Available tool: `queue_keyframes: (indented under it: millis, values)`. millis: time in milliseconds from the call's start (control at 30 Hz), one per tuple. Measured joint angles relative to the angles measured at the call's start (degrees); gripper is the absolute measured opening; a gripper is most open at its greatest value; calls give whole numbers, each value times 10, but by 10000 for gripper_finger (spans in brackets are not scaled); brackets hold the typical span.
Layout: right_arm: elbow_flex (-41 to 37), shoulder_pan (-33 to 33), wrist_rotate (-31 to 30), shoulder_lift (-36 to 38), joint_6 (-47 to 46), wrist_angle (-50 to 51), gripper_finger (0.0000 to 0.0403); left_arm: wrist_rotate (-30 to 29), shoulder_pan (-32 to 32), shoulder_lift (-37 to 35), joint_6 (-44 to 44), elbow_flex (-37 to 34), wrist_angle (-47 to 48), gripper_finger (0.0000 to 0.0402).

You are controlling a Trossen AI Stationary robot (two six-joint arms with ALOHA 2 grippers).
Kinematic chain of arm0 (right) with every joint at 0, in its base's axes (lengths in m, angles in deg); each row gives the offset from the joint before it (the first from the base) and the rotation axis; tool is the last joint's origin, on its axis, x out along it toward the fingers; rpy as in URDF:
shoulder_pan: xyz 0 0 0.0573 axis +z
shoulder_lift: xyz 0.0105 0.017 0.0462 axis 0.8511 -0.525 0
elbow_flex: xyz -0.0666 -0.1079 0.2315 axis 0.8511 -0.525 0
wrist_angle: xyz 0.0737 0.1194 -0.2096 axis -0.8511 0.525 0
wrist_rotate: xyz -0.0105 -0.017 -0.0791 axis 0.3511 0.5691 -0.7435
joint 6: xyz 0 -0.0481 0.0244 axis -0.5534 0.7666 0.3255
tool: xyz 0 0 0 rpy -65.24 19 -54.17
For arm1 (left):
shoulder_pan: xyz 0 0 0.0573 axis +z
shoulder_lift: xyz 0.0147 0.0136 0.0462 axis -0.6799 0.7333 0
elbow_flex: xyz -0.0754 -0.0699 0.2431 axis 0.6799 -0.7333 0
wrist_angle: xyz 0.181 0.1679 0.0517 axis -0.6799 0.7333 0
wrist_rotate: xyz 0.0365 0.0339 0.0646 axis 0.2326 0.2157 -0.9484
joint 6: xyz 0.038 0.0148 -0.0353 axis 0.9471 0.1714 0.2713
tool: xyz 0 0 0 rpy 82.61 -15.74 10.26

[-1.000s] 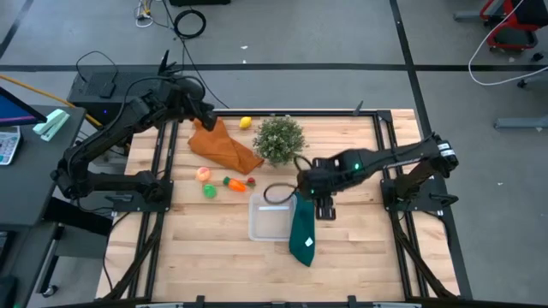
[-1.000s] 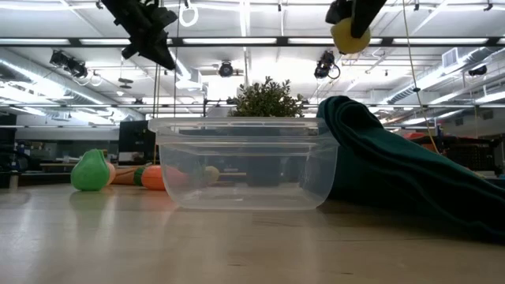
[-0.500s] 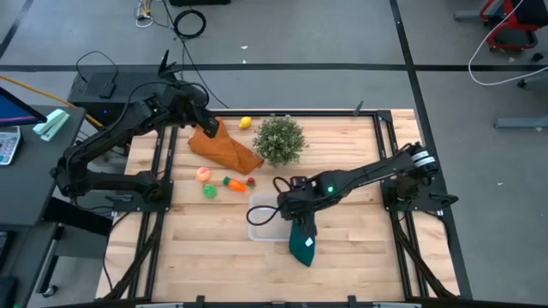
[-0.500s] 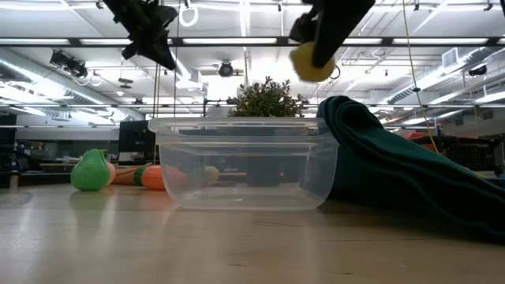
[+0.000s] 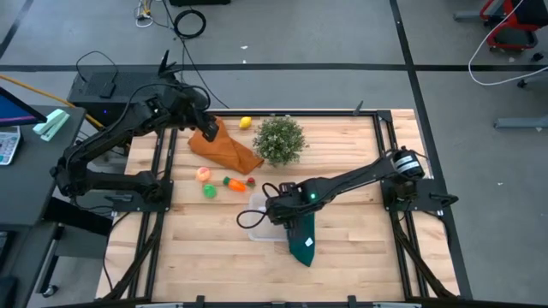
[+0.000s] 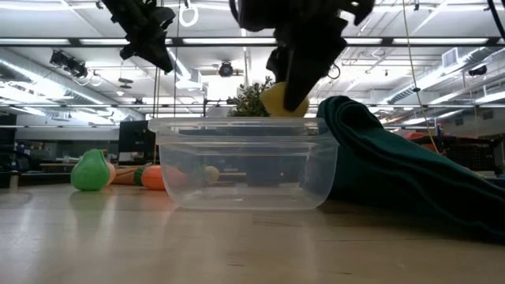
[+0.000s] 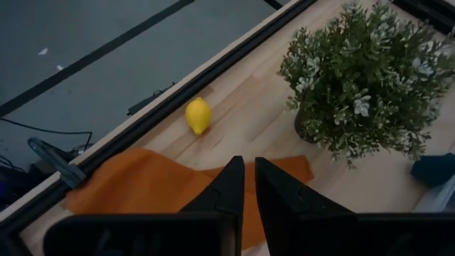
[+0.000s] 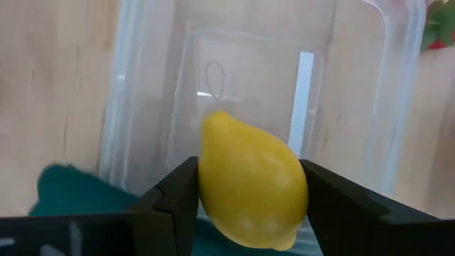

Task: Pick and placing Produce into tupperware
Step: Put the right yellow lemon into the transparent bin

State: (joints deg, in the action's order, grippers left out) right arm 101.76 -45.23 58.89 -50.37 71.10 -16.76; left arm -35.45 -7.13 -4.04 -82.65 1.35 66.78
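Over the tupperware [image 5: 257, 224] at frame centre, the right gripper [image 8: 249, 188] clamps a lemon [image 8: 252, 186]; next, lower and release. The left gripper [image 7: 246, 186], upper left, waits shut.

Lemon [image 6: 284, 100] above tupperware [image 6: 245, 162]; cloth [image 6: 394, 170] right of it.

Two black jointed arms rose from black bases at the table's sides. The right arm [image 5: 360, 177] showed a small green light, and black fingers [image 7: 231, 188] tipped the left arm [image 5: 128, 128].
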Motion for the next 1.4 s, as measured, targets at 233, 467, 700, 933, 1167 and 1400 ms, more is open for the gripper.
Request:
queue_keyframes:
  millis: [233, 467, 700, 933, 1167, 1400]
  values:
    - [87, -25, 23, -43, -17, 46, 180, 0, 0, 0, 7, 0, 22, 42]
    - [159, -38, 25, -87, -21, 111, 180, 0, 1, 0, 44, 0, 27, 48]
    - [152, -36, 28, -106, -41, 122, 182, 0, 1, 0, 46, 0, 29, 46]
    - [151, -43, 30, -126, -40, 108, 181, 0, 1, 0, 53, 0, 30, 50]
    - [151, -44, 39, -144, -47, 90, 182, 0, 1, 0, 53, 0, 32, 48]
    - [146, -44, 37, -147, -50, 79, 180, 0, 1, 0, 60, 0, 33, 53]
